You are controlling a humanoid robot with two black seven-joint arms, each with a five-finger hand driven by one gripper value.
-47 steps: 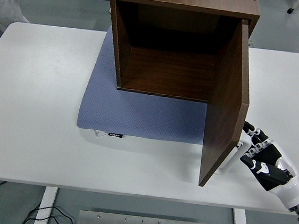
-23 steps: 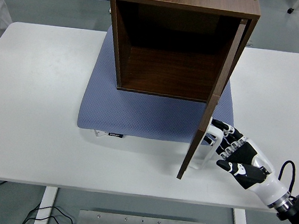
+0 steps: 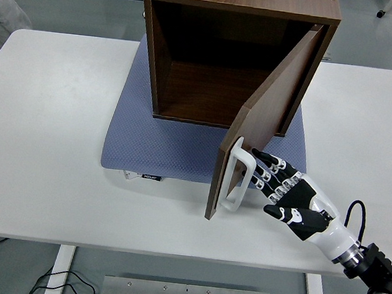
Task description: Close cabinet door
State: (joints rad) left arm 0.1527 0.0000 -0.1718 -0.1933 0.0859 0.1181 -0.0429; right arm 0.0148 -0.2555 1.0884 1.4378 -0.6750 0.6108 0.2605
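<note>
Our right hand [image 3: 282, 195] has its fingertips against the door [image 3: 265, 119], just beside the white handle [image 3: 234, 173]. We see the door half-open, hinged at the right of the cabinet [image 3: 226, 59] on a blue mat [image 3: 160, 150].

Bright, even overhead light – sharp focus, soft shadows, cabinet [image 3: 217, 79] interior dim

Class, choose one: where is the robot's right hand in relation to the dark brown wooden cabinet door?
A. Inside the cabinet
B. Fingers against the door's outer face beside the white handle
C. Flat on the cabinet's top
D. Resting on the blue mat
B: the right hand's fingers reach the outer face of the partly open dark brown wooden cabinet door, right beside its white handle.
</note>
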